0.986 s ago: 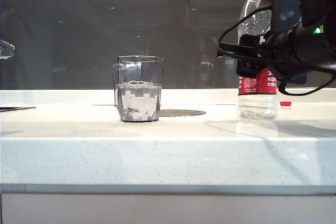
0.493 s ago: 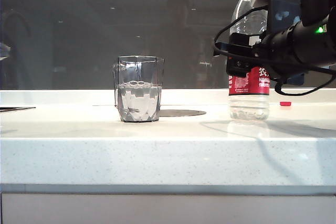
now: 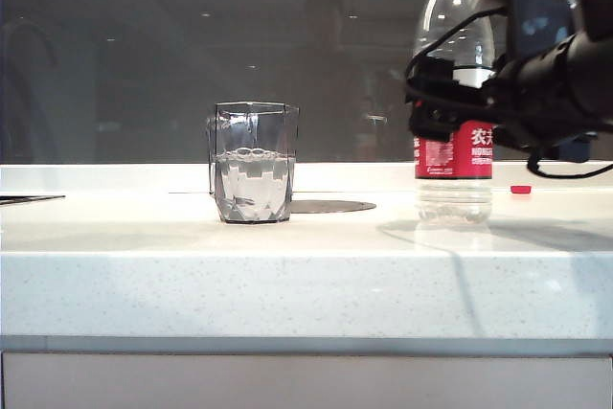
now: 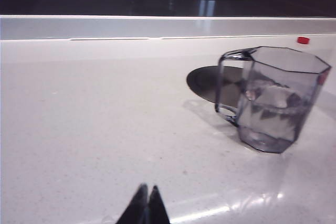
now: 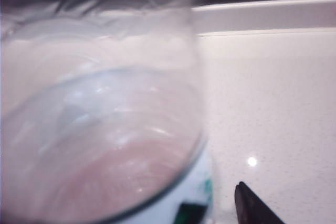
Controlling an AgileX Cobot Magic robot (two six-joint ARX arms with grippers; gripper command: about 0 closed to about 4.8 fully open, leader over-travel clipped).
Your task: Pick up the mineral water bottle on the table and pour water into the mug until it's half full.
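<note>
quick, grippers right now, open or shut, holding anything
Left gripper: shut, empty, low over the table, short of the mug.
Right gripper: open around the mineral water bottle, which stands on the table.

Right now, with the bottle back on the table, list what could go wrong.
1. The right gripper is close against the uncapped bottle; pulling away could knock it over and spill water.
2. The mug looks about half full, so pouring more would overshoot.
3. The left gripper is low near the mug; a swing could nudge it.

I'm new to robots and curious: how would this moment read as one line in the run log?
mineral water bottle: upright on table | mug: about half full | right gripper: open at bottle | left gripper: shut, near mug
</note>
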